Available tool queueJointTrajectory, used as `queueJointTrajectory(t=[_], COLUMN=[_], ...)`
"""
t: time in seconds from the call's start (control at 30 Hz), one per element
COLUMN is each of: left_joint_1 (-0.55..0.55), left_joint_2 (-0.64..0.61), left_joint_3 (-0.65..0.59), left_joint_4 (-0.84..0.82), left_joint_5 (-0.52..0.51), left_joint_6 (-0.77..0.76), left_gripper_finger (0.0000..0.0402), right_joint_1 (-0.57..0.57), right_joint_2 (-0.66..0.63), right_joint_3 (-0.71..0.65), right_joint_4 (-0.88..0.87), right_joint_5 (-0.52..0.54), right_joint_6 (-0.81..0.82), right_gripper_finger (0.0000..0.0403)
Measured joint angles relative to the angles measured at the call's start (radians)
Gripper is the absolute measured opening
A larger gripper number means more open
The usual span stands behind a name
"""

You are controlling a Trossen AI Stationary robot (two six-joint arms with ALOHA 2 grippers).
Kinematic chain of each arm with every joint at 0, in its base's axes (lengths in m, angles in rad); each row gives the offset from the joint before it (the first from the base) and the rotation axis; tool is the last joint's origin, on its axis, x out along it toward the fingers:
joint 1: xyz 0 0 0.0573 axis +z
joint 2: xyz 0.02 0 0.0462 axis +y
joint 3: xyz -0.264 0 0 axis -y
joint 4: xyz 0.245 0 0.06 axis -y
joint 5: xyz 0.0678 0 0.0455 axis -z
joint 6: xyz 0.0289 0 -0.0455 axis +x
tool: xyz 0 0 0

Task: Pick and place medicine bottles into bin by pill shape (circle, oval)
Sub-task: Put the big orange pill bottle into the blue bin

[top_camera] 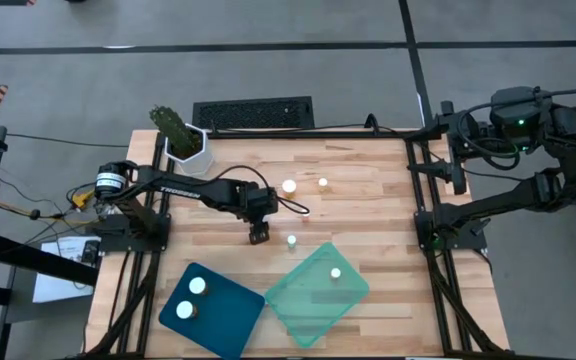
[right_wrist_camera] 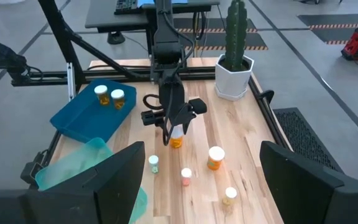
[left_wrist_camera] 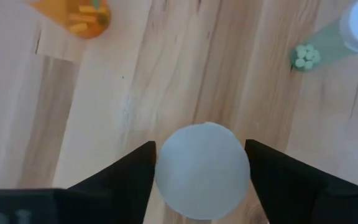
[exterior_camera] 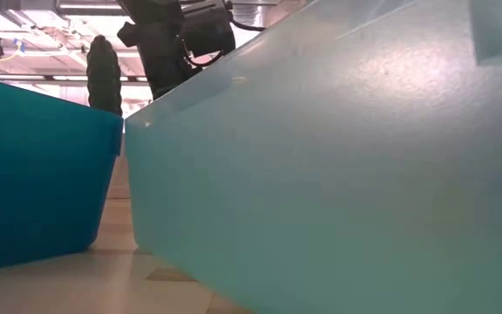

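Note:
My left gripper [top_camera: 258,236] reaches over the table's middle and is shut on a medicine bottle. Its round white cap [left_wrist_camera: 202,169] fills the gap between the two fingers, and its amber body [right_wrist_camera: 176,140] shows below the gripper in the right wrist view. Other white-capped bottles stand on the wood [top_camera: 289,186] [top_camera: 323,183] [top_camera: 292,241]. One stands in the green tray [top_camera: 336,272], two in the blue tray [top_camera: 198,286] [top_camera: 185,311]. My right gripper [right_wrist_camera: 197,180] is open and empty, held back beyond the table's right edge. My left gripper pinches the bottle at its top, one finger [left_wrist_camera: 132,177] on each side of the white cap's rim [left_wrist_camera: 160,171]. The fingers come from above, pointing down. The bottle stays upright below them. I cannot tell whether its base is on the wood.
A teal-blue tray [top_camera: 230,322] and a pale green tray [top_camera: 303,310] sit side by side at the table's near edge and fill the low view [exterior_camera: 42,174] [exterior_camera: 338,157]. A cactus in a white pot [top_camera: 186,140] stands at the far left. A black mat lies beyond the far edge.

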Motion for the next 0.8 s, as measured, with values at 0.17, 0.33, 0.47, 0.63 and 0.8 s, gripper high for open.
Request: queueJointTrajectory(t=[0.17, 0.33, 0.47, 0.63, 0.8], left_joint_1=[0.0, 0.0, -0.012, -0.054, -0.148], left_joint_2=[-0.001, -0.001, -0.005, -0.015, -0.072], left_joint_3=[0.0, 0.001, 0.023, 0.095, 0.174], left_joint_4=[0.0, 0.0, -0.009, -0.077, -0.148], left_joint_5=[0.007, 0.017, 0.043, 0.054, 0.059], left_joint_6=[0.0, -0.034, -0.074, -0.12, -0.208], left_gripper_finger=[0.02, 0.0207, 0.0218, 0.0202, 0.0217], right_joint_1=[0.0, 0.0, 0.0, 0.0, 0.0], right_joint_2=[0.0, 0.0, 0.0, 0.0, 0.0], right_joint_3=[0.0, 0.0, 0.0, 0.0, 0.0], right_joint_4=[0.0, 0.0, 0.0, 0.0, -0.001], right_joint_5=[0.0, 0.0, 0.0, 0.0, 0.0], right_joint_6=[-0.001, -0.014, -0.021, -0.019, -0.019], right_gripper_finger=[0.0324, 0.0324, 0.0324, 0.0324, 0.0324])
